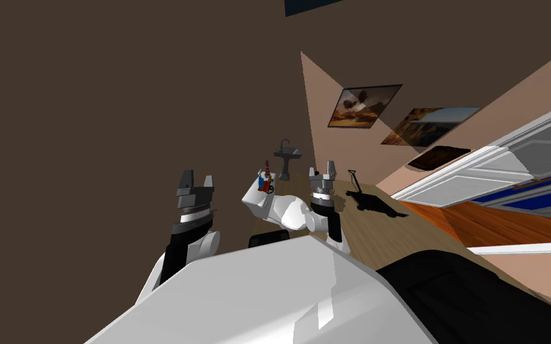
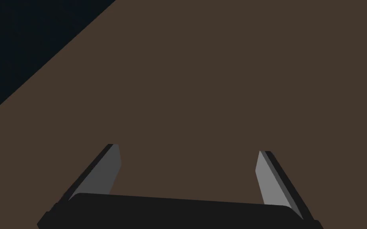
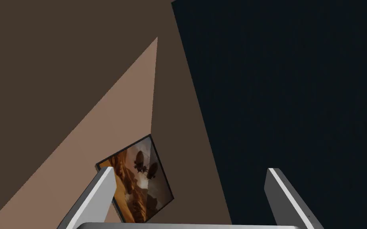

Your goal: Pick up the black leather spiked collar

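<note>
Collar (image 1: 268,188) is being read, with some doubt, as the small dark loop at the front of the clutter on a toilet tank. It is too small for spikes or material to be told, and it is being touched by neither hand.

The left gripper (image 1: 198,177) is being held raised before a dark brown wall (image 1: 119,89). Its fingers (image 2: 105,175) are being held wide apart with nothing between them. The right gripper (image 1: 322,170) is being held up likewise on the other side of the toilet, its fingers (image 3: 95,198) also being spread around nothing.

Between the two arms, nearer the right one, a white toilet (image 1: 289,212) is being seen. On its tank (image 1: 256,202), beside the collar, a red-brown cone (image 1: 266,165) and something blue and red (image 1: 262,179) are being carried.

Beyond the toilet a grey pedestal sink (image 1: 287,156) is standing against the wall. To the right, on the wooden floor (image 1: 382,239), a thin dark upright rod (image 1: 352,179) is being shown with a flat black shape (image 1: 379,204) spreading from its foot. Further out, two framed landscape pictures (image 1: 364,106) (image 1: 426,125) are hanging on the tan wall.
</note>
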Controlling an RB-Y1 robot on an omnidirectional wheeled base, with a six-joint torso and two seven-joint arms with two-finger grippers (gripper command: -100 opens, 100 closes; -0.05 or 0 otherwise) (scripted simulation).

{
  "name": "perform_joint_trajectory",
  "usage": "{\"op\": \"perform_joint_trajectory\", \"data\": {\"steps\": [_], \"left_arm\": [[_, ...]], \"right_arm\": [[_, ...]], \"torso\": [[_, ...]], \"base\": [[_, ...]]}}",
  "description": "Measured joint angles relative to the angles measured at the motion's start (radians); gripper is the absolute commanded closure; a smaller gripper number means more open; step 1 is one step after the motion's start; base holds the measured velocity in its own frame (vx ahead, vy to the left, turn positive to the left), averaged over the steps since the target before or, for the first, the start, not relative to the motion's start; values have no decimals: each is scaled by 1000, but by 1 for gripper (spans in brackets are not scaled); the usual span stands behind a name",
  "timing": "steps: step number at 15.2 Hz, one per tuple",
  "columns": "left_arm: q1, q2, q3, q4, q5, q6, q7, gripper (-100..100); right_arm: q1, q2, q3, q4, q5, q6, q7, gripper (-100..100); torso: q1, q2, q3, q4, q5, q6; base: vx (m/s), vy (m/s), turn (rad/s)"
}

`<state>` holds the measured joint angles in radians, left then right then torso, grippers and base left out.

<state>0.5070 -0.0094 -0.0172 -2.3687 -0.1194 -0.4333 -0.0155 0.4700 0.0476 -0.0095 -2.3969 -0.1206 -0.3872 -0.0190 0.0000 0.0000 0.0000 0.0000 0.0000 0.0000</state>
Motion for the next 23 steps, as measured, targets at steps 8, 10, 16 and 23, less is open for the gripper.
{"op": "perform_joint_trajectory", "data": {"steps": [8,10,16,23], "left_arm": [[0,0,0,0,0,0,0,0],[0,0,0,0,0,0,0,0],[0,0,0,0,0,0,0,0],[0,0,0,0,0,0,0,0]], "right_arm": [[-17,-129,24,49,72,46,25,-100],[-25,-175,26,79,104,68,33,-100],[-60,-244,70,156,229,170,81,-100],[-96,-292,115,264,379,264,133,-100]], "torso": [[-1,0,0,0,0,0],[-1,0,0,0,0,0],[-1,0,0,0,0,0],[-1,-1,0,0,0,0]], "base": [[0,-5,33],[-1,-10,70],[0,-11,66],[0,-10,67]]}}
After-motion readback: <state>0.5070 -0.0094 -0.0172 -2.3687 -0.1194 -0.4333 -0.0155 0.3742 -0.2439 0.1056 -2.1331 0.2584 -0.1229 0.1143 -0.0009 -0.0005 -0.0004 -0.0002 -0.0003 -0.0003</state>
